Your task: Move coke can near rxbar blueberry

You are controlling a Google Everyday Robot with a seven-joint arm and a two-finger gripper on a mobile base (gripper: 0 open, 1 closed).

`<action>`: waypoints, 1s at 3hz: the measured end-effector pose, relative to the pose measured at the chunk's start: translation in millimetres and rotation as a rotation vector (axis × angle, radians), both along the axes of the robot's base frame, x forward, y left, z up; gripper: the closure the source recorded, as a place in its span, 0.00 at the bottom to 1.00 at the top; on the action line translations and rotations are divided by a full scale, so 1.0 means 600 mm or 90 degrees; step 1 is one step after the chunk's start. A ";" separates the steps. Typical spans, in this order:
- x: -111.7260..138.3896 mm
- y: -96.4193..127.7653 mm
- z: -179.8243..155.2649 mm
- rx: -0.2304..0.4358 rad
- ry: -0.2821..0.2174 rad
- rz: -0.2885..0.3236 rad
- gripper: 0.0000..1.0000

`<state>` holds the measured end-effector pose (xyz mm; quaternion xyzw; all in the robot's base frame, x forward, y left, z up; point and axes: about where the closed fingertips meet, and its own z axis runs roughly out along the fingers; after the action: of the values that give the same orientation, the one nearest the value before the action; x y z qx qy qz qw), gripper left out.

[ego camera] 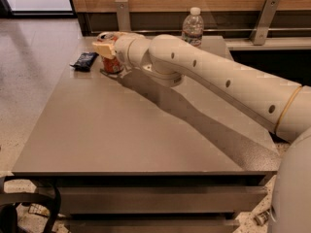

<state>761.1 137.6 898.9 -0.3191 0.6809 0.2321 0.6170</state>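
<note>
The coke can (112, 64) is red with a silver top and stands on the grey table (141, 130) near its far left corner. My gripper (108, 48) is shut on the coke can, its cream fingers (103, 49) clasping the upper part and hiding the can's top half. The rxbar blueberry (84, 60), a flat dark navy wrapper, lies on the table just left of the can, a short gap away. My arm reaches across the table from the right.
A clear plastic water bottle (193, 27) with a white cap stands at the table's far edge, behind my arm. A wooden wall with metal brackets (265, 19) runs behind. The table's left edge drops to a speckled floor.
</note>
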 end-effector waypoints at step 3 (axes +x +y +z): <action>-0.003 0.010 0.000 0.000 0.000 0.005 0.38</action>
<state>759.5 143.6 898.6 -0.3216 0.6798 0.2346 0.6160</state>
